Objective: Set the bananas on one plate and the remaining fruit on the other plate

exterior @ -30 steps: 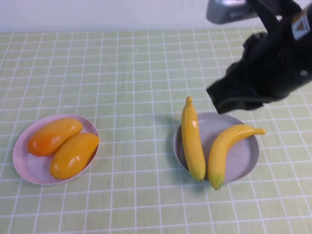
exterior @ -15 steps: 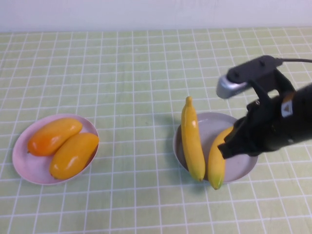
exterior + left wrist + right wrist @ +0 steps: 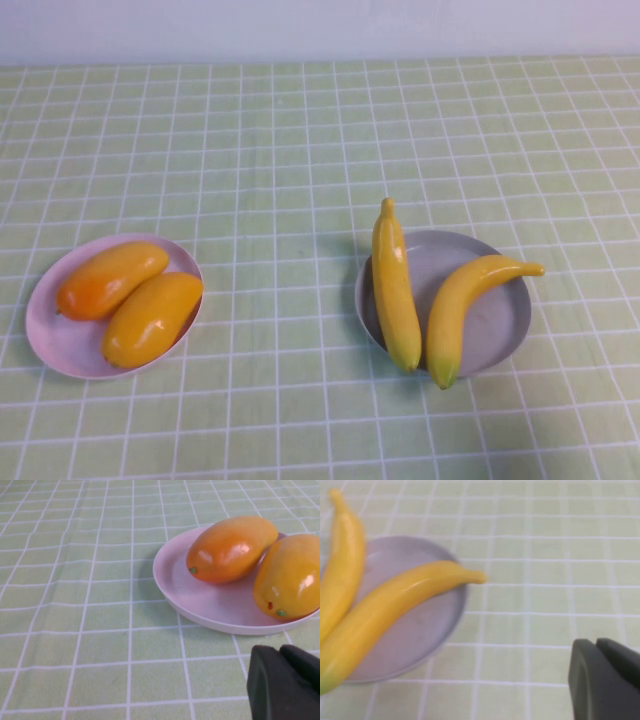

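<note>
Two bananas [image 3: 425, 300] are seated on the grey-blue plate [image 3: 495, 325]; two mangoes [image 3: 130, 298] on the pink plate [image 3: 60, 345]. Left gripper [image 3: 285, 682] and right gripper [image 3: 605, 677] are found closed, empty, near their plates.

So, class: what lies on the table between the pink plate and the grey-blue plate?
Nothing: in the high view only bare green checked tablecloth separates the pink plate from the grey-blue plate. Both grippers are out of that view.
</note>
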